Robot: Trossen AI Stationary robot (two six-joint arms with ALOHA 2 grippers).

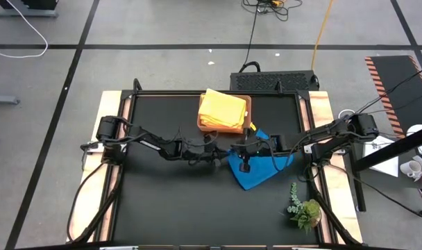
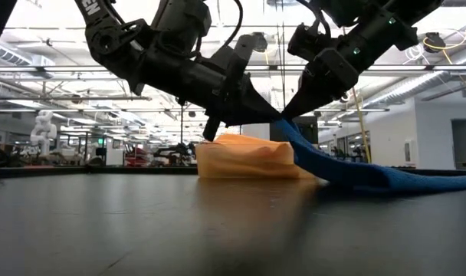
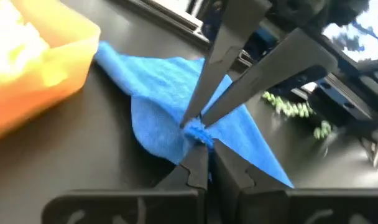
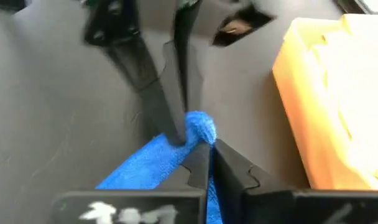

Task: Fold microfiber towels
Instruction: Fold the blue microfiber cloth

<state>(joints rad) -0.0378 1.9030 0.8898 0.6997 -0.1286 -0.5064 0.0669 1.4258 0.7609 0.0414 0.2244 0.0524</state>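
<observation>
A blue towel (image 1: 263, 170) lies right of the table's middle, with one corner raised off the black table top. My left gripper (image 1: 226, 148) and my right gripper (image 1: 243, 147) meet tip to tip at that raised corner (image 2: 285, 125), and both are shut on it. The rest of the towel slopes down and lies on the table (image 2: 386, 178). Folded yellow towels (image 1: 221, 110) are stacked in the brown tray (image 1: 247, 117) at the far middle. The lime green towel is not in view. My left gripper pinches the blue towel's bunched corner (image 3: 200, 135) between its two fingers, only at their free ends. The fingers slant down from the table's left. The corner is lifted clear and the cloth trails down to the table. My right gripper pinches the same bunched corner (image 4: 200, 129) between its two fingers, right against the left gripper's fingertips (image 4: 170, 127). The fingers slant down from the table's right. The towel hangs slack from the hold toward the table's right.
The tray (image 2: 244, 161) stands just beyond the grippers. A small green plant sprig (image 1: 305, 208) lies near the right front corner. The near and left parts of the black table top (image 1: 169, 201) are bare.
</observation>
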